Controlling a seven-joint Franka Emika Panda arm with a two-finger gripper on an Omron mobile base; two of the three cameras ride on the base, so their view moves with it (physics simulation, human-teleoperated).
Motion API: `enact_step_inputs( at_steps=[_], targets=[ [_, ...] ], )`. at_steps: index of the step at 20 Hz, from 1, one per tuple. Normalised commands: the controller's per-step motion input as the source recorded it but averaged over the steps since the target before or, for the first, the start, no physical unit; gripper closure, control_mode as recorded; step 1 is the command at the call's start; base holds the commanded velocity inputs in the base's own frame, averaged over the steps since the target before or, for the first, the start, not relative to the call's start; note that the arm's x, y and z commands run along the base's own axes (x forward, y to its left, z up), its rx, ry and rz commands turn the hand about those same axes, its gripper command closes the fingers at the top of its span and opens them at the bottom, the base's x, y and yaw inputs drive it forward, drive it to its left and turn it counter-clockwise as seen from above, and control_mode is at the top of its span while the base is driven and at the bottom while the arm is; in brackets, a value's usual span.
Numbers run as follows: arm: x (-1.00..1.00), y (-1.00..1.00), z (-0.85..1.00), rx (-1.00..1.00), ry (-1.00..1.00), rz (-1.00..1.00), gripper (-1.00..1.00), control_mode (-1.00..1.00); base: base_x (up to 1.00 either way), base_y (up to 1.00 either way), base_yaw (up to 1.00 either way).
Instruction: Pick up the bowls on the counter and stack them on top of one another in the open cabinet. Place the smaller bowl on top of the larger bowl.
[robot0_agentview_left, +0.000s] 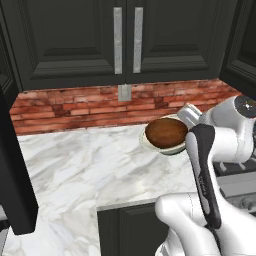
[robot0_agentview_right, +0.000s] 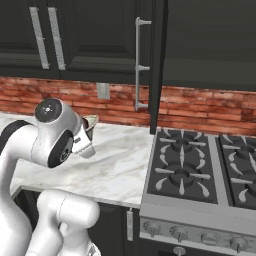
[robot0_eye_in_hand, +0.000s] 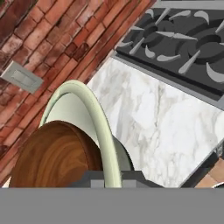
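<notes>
The small brown bowl (robot0_agentview_left: 166, 132) sits nested inside the wide pale-green bowl (robot0_agentview_left: 176, 148), so the pair already forms a stack, brown on top. In the left base view the stack appears tilted, its opening facing the camera, hanging just above the white marble bench (robot0_agentview_left: 85, 165) near the red brick wall (robot0_agentview_left: 75, 107).

In the hand view the pale bowl's rim (robot0_eye_in_hand: 94, 114) runs as a long curved edge straight up from the gripper (robot0_eye_in_hand: 111, 178), with the brown bowl (robot0_eye_in_hand: 57, 157) to one side of it. The gripper looks closed narrowly on that rim, holding the stack by its edge; the fingertips themselves are mostly hidden.

The white arm (robot0_agentview_left: 220, 135) reaches over from the right. In the right base view the open cabinet door (robot0_agentview_right: 157, 65), with its long silver handle (robot0_agentview_right: 138, 62), stands edge-on to the arm's right, above the gas stove (robot0_agentview_right: 200, 165).

Judging by this, the stack must travel up and rightward into that cabinet, rim kept level enough that the brown bowl does not slide out.
</notes>
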Motion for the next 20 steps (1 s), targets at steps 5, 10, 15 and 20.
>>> enact_step_inputs(
  at_steps=[5, 10, 15, 20],
  targets=[
    [-1.00, -0.29, 0.13, 0.12, -0.04, 0.00, 1.00, -1.00, 0.00, 0.00, 0.00],
    [-1.00, -0.18, 0.27, 0.17, -0.07, 0.00, 1.00, -1.00, 0.00, 0.00, 0.00],
    [-0.67, -0.06, 0.20, 0.23, -0.12, 0.00, 1.00, -1.00, 0.00, 0.00, 0.00],
    [0.00, 0.00, 0.00, 0.00, -0.01, 0.00, 1.00, -1.00, 0.00, 0.00, 0.00]
  ],
)
